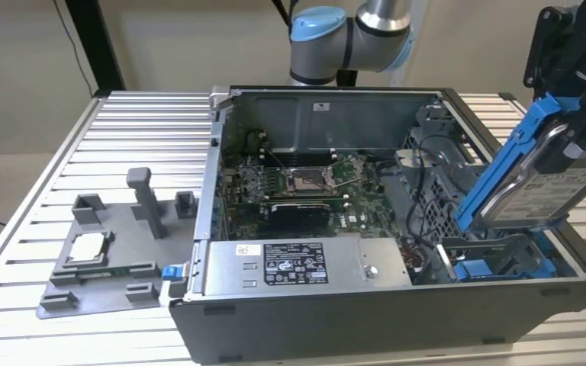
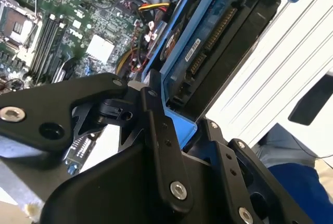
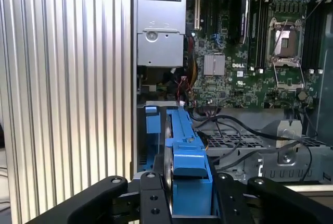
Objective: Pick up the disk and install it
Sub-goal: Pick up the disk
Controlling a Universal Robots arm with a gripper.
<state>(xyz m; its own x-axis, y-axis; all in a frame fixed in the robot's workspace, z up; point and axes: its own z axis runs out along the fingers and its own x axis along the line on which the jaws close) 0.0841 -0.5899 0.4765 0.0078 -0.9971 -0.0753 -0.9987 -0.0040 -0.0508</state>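
Note:
The disk [image 1: 530,192], a silver-grey drive with a white label in a bright blue carrier frame, hangs tilted over the right front corner of the open computer case [image 1: 375,313]. My gripper [image 1: 572,137] is shut on its upper end. Its lower end reaches down to the drive bay [image 1: 491,263], where other blue plastic parts sit. In the second wrist view the black fingers [image 2: 156,130] clamp the blue frame of the disk [image 2: 218,41] from both sides. In the first wrist view the disk [image 3: 187,169] stands edge-on between the jaws of the gripper [image 3: 190,203], above the bay.
Inside the case lie the motherboard [image 1: 304,183], loose cables [image 1: 430,221] and a grey box with a white label [image 1: 304,263]. A grey fixture tray [image 1: 120,282] with a small square chip [image 1: 88,245] lies on the slatted table [image 1: 140,130] at the exterior view's left.

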